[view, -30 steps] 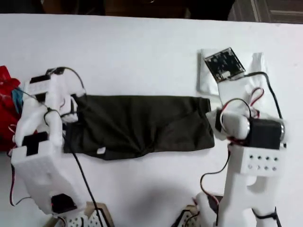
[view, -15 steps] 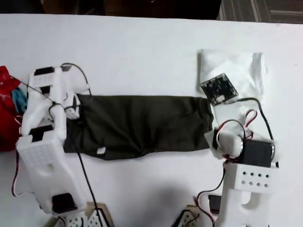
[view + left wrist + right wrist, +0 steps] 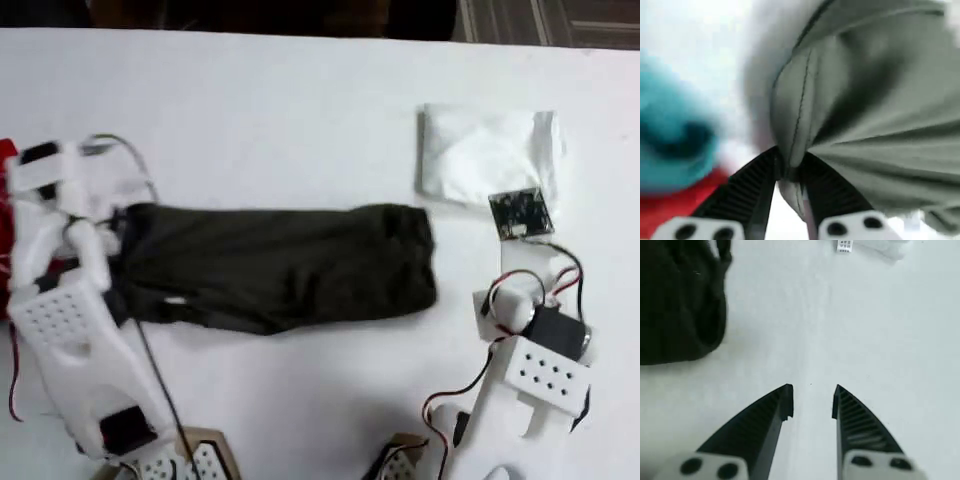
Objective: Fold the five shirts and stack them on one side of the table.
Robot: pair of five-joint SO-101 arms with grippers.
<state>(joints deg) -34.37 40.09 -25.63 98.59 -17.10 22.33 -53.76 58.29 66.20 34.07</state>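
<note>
White shirt (image 3: 487,152) lies folded aside; the dark shirt (image 3: 280,265), part-folded, has its end clamped in the left jaws, right jaws apart, empty. Most remains, I'd say.

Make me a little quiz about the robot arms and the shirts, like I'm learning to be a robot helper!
1. True or false: the left gripper is shut on the dark shirt.
2. Pick one. The jaws of the right gripper are: A open; B shut on a sock; C shut on a cup.
3. Fill in: the folded shirt by the right arm is coloured ____.
Key: 1 true; 2 A; 3 white.
</note>
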